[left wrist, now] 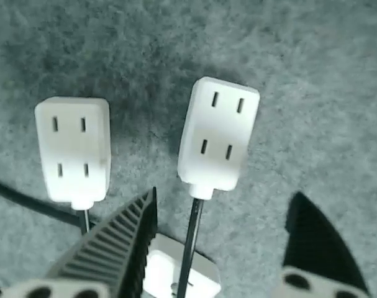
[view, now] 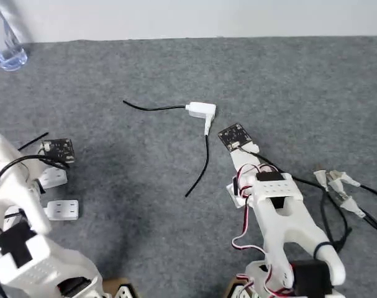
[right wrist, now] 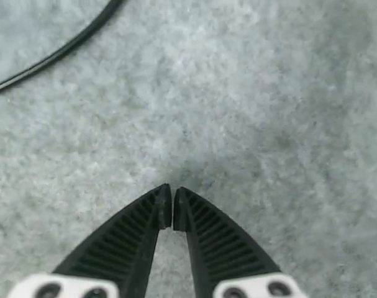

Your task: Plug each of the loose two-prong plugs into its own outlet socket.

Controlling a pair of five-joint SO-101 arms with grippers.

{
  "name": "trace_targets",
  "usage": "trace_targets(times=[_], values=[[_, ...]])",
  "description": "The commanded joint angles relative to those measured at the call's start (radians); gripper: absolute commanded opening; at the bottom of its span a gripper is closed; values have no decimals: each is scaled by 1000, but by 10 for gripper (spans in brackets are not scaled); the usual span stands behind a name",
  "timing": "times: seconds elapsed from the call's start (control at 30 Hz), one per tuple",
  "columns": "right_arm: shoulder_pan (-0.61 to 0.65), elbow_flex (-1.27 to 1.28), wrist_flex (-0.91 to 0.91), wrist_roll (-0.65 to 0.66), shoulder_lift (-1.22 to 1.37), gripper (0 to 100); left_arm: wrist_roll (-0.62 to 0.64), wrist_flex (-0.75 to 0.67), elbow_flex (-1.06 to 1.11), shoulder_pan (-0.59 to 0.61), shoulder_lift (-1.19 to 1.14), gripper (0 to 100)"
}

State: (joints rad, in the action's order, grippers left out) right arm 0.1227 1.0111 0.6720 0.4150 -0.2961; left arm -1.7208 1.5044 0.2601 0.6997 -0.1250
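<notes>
Two white outlet blocks [left wrist: 219,133] lie side by side on the gray tabletop [view: 287,74], slots facing up and none of them filled. The left arm [view: 27,248] stands over them with its jaws spread wide; the tips hang just short of the blocks, touching neither. A white plug [view: 200,110] joined to another outlet block rests near the middle of the tabletop, well apart from the other blocks, two black cords [view: 204,161] trailing across the surface. The right arm [view: 287,230] sits at the other side, its jaws pressed together just above the tabletop and pinching nothing. A tangle of small white pieces [view: 337,183] on dark wires lies beside that arm — what they are cannot be told. A clear bottle [view: 5,49] stands at the far corner.
</notes>
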Motion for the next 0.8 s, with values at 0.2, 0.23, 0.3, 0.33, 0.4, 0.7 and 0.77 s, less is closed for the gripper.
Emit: trace_targets(times=[0.2, 0.23, 0.3, 0.33, 0.4, 0.7, 0.77], values=[[39, -5, -30, 23, 1, 9, -100, -169, 110, -37, -9, 337], [39, -5, -30, 23, 1, 9, -101, -181, 136, -51, -9, 337], [38, -5, -31, 23, 1, 9, -101, -218, 193, -81, -8, 337], [38, -5, -31, 23, 1, 9, -101, -241, 219, -94, -6, 337], [38, -5, -31, 23, 1, 9, -95, -296, 263, -114, -8, 337], [38, -5, -31, 23, 1, 9, -101, -485, 390, -103, -9, 225], [38, -5, -33, 23, 1, 9, -101, -499, 394, -103, -9, 190]])
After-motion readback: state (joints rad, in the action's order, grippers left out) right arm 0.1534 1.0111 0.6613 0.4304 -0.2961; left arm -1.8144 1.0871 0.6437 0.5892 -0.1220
